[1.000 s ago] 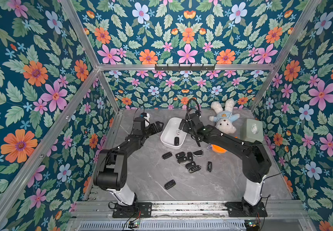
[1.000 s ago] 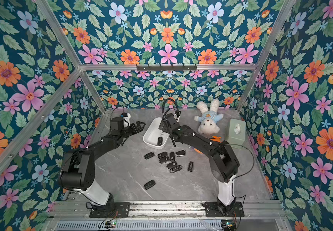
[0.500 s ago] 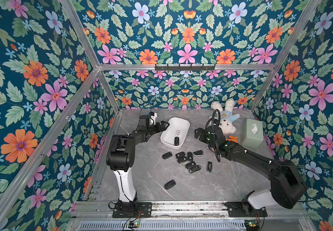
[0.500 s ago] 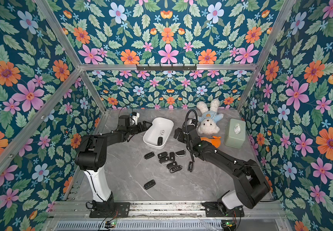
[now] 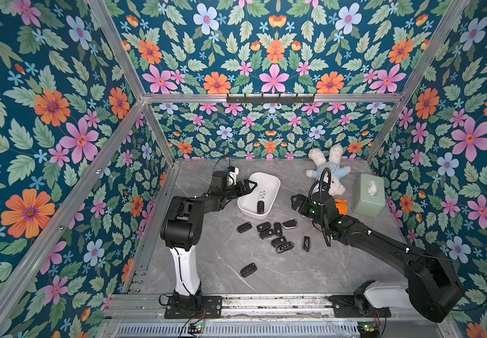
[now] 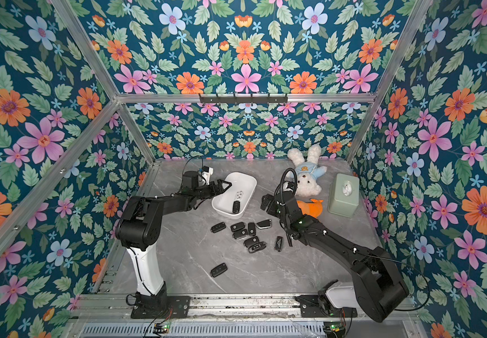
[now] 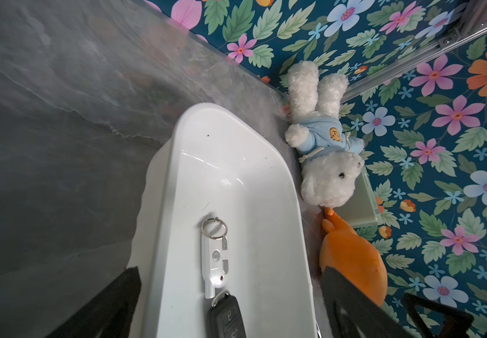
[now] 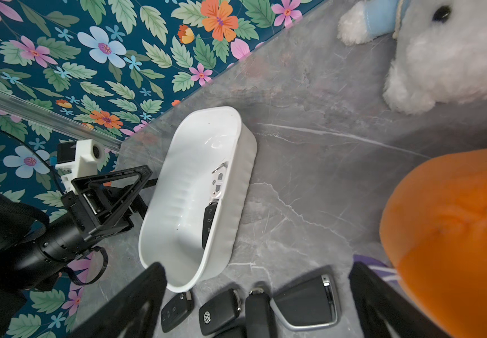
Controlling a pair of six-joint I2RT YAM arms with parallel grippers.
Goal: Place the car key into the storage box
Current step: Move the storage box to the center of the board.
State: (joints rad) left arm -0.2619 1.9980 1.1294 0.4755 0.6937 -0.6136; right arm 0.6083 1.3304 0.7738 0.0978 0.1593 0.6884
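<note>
The storage box (image 5: pixel 271 182) (image 6: pixel 246 180) is a shallow white tub at the middle back of the grey table. A black car key (image 5: pixel 260 206) (image 7: pixel 226 317) (image 8: pixel 209 224) lies inside it, beside a white key fob (image 5: pixel 262 194) (image 7: pixel 214 257). Several more black car keys (image 5: pixel 268 231) (image 8: pixel 224 307) lie loose in front of the box. My left gripper (image 5: pixel 249 188) (image 6: pixel 226 187) (image 7: pixel 230 272) hangs open at the box's left rim, holding nothing. My right gripper (image 5: pixel 296 203) (image 6: pixel 267 202) (image 8: pixel 255 270) is open and empty, to the right of the box, above the loose keys.
A white plush rabbit in blue (image 5: pixel 328 172) lies at the back right, with an orange plush (image 5: pixel 340 206) just behind my right wrist. A pale green tissue box (image 5: pixel 368 194) stands at the right wall. One lone key (image 5: pixel 248 269) lies nearer the front. Flowered walls enclose three sides.
My right gripper has drawn back from over the box to its right side, and the arm has lowered. My left gripper has moved closer to the box's left rim.
</note>
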